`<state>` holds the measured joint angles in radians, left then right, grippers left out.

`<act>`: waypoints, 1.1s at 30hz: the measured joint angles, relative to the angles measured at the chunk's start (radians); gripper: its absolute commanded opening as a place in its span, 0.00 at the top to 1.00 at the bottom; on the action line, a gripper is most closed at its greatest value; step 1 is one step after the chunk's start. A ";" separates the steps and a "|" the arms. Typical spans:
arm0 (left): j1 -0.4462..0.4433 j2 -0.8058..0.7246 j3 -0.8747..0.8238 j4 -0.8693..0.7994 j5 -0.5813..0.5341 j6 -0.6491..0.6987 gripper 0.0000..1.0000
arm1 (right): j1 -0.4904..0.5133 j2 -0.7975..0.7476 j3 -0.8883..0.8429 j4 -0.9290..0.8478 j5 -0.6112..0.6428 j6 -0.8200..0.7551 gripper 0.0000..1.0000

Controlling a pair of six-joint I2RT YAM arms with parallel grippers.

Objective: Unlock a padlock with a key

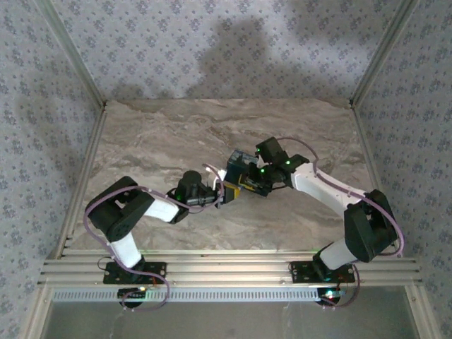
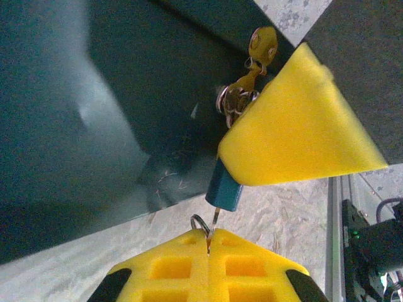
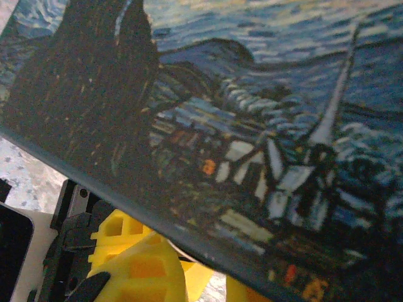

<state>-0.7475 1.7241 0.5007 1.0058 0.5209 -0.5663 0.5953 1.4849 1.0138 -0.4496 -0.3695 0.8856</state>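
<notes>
Roughly mid worktop (image 1: 176,134): the box (image 1: 238,167), tilted, dark blue w/ swirly print. Right pincer (image 1: 251,181) clamps its small blue padlock from the right side, yellow pads on its body. Left pincer (image 2: 209,244) just below-left of padlock, pads pressed together, pinching thin metal end of the key (image 2: 224,186); its shaft right by padlock's edge.

Cropped and buried
The box (image 3: 252,126) overruns the right wrist frame; the key (image 2: 223,189) loses its thin end between the pads (image 2: 182,267) of the left gripper (image 2: 210,242).
</notes>
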 measured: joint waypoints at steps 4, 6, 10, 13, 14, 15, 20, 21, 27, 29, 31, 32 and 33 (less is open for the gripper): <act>-0.020 -0.016 -0.074 0.037 -0.017 -0.002 1.00 | 0.060 0.005 -0.021 -0.001 0.035 -0.003 0.68; -0.025 -0.029 -0.106 0.043 -0.024 -0.001 1.00 | 0.090 0.005 -0.034 0.000 0.048 -0.004 0.64; -0.026 -0.035 -0.168 0.045 -0.053 -0.004 1.00 | 0.130 0.005 -0.061 0.007 0.066 0.003 0.52; -0.037 -0.035 -0.201 0.038 -0.089 -0.005 1.00 | 0.142 0.005 -0.069 0.012 0.079 0.008 0.46; -0.044 -0.035 -0.204 0.036 -0.100 -0.005 1.00 | 0.145 0.003 -0.069 0.013 0.086 0.007 0.43; -0.050 -0.035 -0.205 0.035 -0.108 -0.005 1.00 | 0.147 -0.002 -0.069 0.013 0.092 0.009 0.41; -0.080 -0.064 -0.205 -0.005 -0.160 -0.012 1.00 | 0.164 -0.106 -0.089 0.013 0.149 0.008 0.35; -0.085 -0.072 -0.205 -0.014 -0.167 -0.015 1.00 | 0.167 -0.137 -0.099 0.013 0.161 0.009 0.35; -0.127 -0.156 -0.196 -0.141 -0.224 -0.026 1.00 | 0.185 -0.374 -0.271 0.080 0.276 0.077 0.34; -0.146 -0.192 -0.185 -0.206 -0.242 -0.030 1.00 | 0.193 -0.448 -0.371 0.133 0.321 0.134 0.35; -0.162 -0.222 -0.171 -0.268 -0.257 -0.038 1.00 | 0.209 -0.496 -0.463 0.180 0.366 0.188 0.35; -0.168 -0.237 -0.165 -0.296 -0.265 -0.044 1.00 | 0.224 -0.512 -0.502 0.203 0.389 0.214 0.35; -0.172 -0.247 -0.160 -0.319 -0.272 -0.050 1.00 | 0.241 -0.521 -0.532 0.218 0.411 0.238 0.35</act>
<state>-0.9195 1.4769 0.3408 0.6872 0.2485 -0.6163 0.8364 0.9638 0.4816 -0.2314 0.0414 1.1233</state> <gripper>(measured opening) 0.057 0.652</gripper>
